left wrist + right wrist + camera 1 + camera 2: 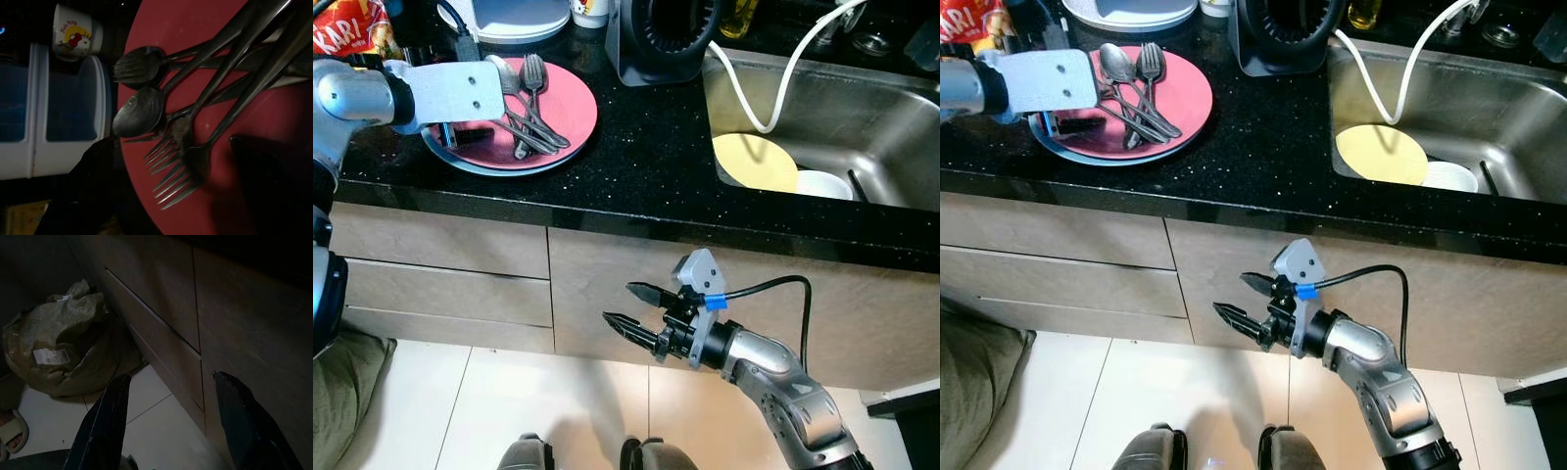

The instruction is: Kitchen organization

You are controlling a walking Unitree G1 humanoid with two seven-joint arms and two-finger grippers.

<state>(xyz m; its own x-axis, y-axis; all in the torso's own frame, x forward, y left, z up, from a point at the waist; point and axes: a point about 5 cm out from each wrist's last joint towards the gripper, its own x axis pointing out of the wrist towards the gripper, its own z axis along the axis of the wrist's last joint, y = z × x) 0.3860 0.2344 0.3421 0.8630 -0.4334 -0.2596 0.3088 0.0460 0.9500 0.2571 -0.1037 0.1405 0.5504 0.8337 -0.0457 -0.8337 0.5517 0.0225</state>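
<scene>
A pink plate (570, 110) stacked on a pale blue one sits on the black counter (636, 147) at the left. Several forks and spoons (524, 113) lie across it. My left gripper (475, 132) hovers low over the plate's left side, beside the cutlery handles. In the left wrist view its dark fingers (269, 181) stand apart with the fork tines (171, 171) between them, touching nothing, so it is open. My right gripper (618, 303) hangs below the counter in front of the wooden cabinet (607, 284), open and empty.
The steel sink (862, 98) at the right holds a yellow plate (754, 162), a white bowl (822, 183) and a white hose (749, 93). A black appliance (661, 39) and a white container (519, 20) stand behind. A mug (76, 32) is nearby. A stuffed bag (63, 347) lies on the floor.
</scene>
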